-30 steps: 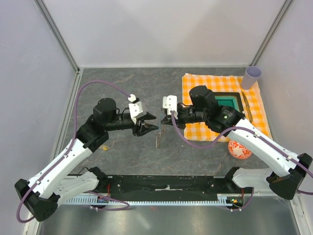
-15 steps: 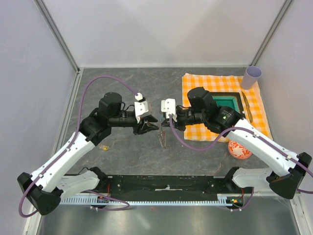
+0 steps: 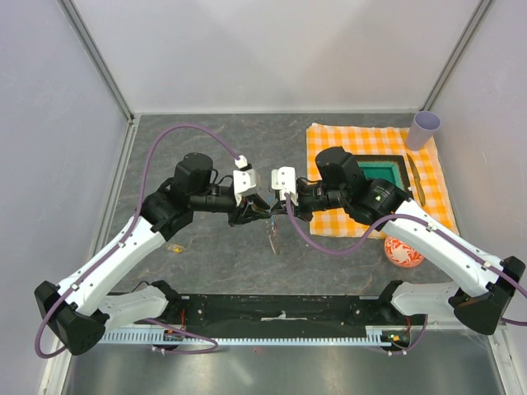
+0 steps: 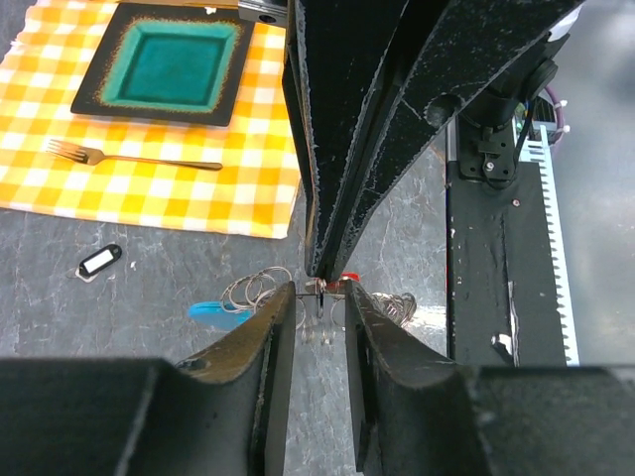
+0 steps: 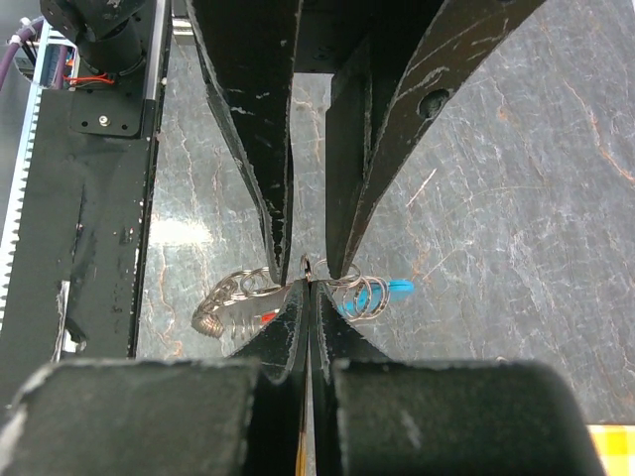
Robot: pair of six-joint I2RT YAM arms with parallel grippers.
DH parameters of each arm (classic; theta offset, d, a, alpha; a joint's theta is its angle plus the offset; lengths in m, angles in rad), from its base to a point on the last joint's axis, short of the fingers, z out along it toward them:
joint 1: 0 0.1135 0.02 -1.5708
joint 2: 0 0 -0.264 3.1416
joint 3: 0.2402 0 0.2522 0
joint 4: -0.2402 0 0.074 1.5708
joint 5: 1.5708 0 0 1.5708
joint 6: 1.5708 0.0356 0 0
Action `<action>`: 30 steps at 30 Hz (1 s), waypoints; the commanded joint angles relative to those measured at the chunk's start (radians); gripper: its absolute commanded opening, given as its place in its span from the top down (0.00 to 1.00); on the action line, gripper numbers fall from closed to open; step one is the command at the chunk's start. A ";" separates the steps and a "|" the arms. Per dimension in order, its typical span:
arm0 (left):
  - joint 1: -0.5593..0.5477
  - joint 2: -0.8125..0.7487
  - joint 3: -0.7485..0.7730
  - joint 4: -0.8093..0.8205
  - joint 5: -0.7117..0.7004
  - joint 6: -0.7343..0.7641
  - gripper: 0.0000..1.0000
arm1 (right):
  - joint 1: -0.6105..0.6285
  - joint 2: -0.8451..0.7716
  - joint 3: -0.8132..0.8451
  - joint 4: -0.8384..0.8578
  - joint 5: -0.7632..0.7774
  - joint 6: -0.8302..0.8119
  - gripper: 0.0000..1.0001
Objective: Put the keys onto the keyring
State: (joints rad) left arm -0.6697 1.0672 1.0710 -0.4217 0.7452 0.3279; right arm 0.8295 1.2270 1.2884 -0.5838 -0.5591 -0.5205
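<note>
Two pincers meet tip to tip; our right gripper (image 5: 309, 290) is pressed together, pinching a small ring of the keyring (image 5: 238, 297), whose chain and blue piece trail just beneath its tips; the key (image 5: 266, 317), red-headed, shows among that chain, close beside the same tips; our left gripper (image 4: 319, 302) stands partly spread, its fingers either side of the pinched ring.

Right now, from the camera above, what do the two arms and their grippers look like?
The left arm and right arm have white lower links and black joints and wrists. A purple cable loops along each. The left gripper and right gripper each carry a small white block and two black tapered fingers, speckled with pale scuffs in the wrist views.
</note>
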 commanded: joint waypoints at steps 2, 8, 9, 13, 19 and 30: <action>-0.008 0.005 0.038 0.011 0.042 0.019 0.68 | 0.007 -0.030 0.034 0.059 -0.039 -0.009 1.00; -0.011 0.010 0.035 0.009 0.042 0.019 0.77 | 0.008 -0.035 0.032 0.061 -0.044 -0.007 1.00; -0.013 0.010 0.035 0.008 0.042 0.017 0.78 | 0.008 -0.037 0.032 0.059 -0.044 -0.007 1.00; -0.016 0.014 0.037 -0.006 0.040 0.020 0.80 | 0.008 -0.038 0.031 0.064 -0.042 -0.007 1.00; -0.018 0.014 0.040 -0.026 0.022 0.028 0.80 | 0.008 -0.044 0.028 0.064 -0.035 -0.007 1.00; -0.018 0.002 0.043 -0.029 0.023 0.034 0.98 | 0.008 -0.040 0.022 0.065 -0.027 -0.004 1.00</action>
State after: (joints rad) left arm -0.6823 1.0809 1.0786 -0.4362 0.7612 0.3351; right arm 0.8314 1.2125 1.2884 -0.5838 -0.5694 -0.5201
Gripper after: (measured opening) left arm 0.029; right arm 0.007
